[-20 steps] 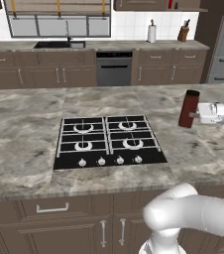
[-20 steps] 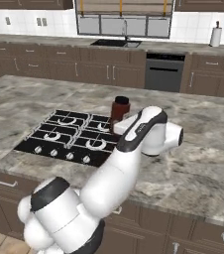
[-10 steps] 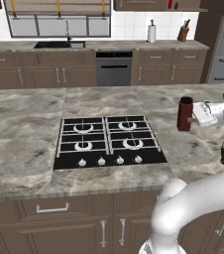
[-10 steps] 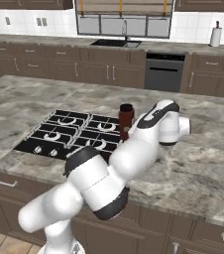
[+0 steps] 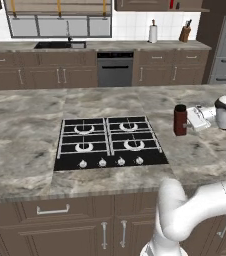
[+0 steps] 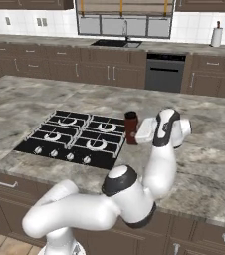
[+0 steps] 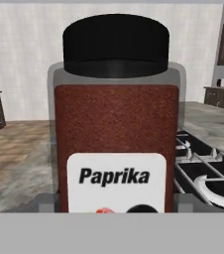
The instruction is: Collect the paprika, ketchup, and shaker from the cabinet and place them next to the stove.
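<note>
On the island counter [image 5: 30,120] you had the stove [image 5: 110,142] set flush. Just right of it was the paprika [image 5: 180,120], held upright above the marble. Your gripper [image 5: 189,120] reached it from the right, jaws part open to either side of the jar, gripping it.

Paprika [image 7: 115,129]: I see clear smooth walls, grainy red-brown fill, matt black cap, smooth white label. Stove [image 5: 109,143]: I note flat black top, light grey grates, shiny silver knobs. Counter [image 5: 25,130]: I read polished grey-brown veined stone. Drawers [image 5: 55,210]: brown wood, metal handles.
</note>
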